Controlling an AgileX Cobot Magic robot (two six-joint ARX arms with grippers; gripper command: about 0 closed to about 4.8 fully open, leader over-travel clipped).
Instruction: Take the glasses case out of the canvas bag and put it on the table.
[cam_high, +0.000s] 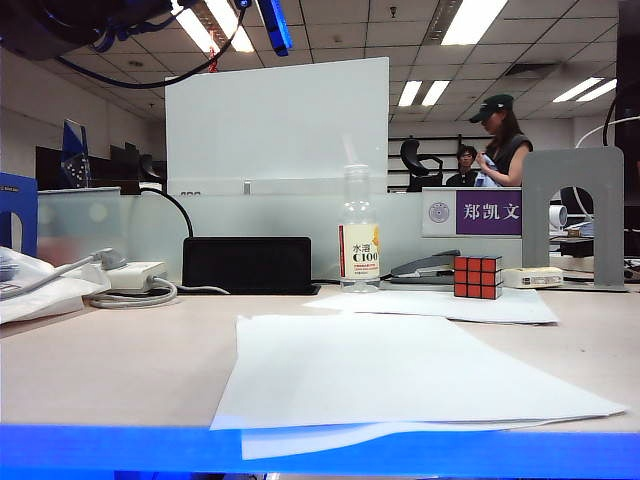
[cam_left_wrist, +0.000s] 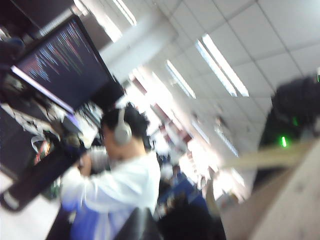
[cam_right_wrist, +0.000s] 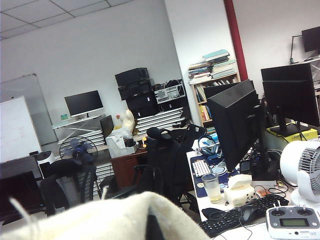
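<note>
Cloth of the canvas bag bulges into the near edge of my right wrist view, with the office beyond it. So my right tool is up off the worktop and close against the bag. Its dark fingertips show against the cloth, and that tool is shut. Whether it pinches the canvas I cannot tell.

My left tool's fingertips show, blurred, at the bottom edge of the left wrist view. Its camera is blurred and aimed up at the ceiling lights, but the tool is nearly shut. A pale beige band crosses that view and may be a strap of the bag, but the blur leaves this uncertain.

Part of an arm shows at the top left of the exterior view, but the bag does not. That view holds white paper sheets, a clear bottle and a puzzle cube on the worktop. The glasses case is nowhere visible, and I judge it to be inside the bag.

I expect the bag to be limp and light. It will probably sag and fold shut over the case unless one tool holds its rim or a strap up. I expect the case to be rigid, light, rounded and smooth, so it could squirt out of a shallow pinch. I would grip it across its narrow middle with the fingers well down its sides, and keep loose cloth out of the grip.
</note>
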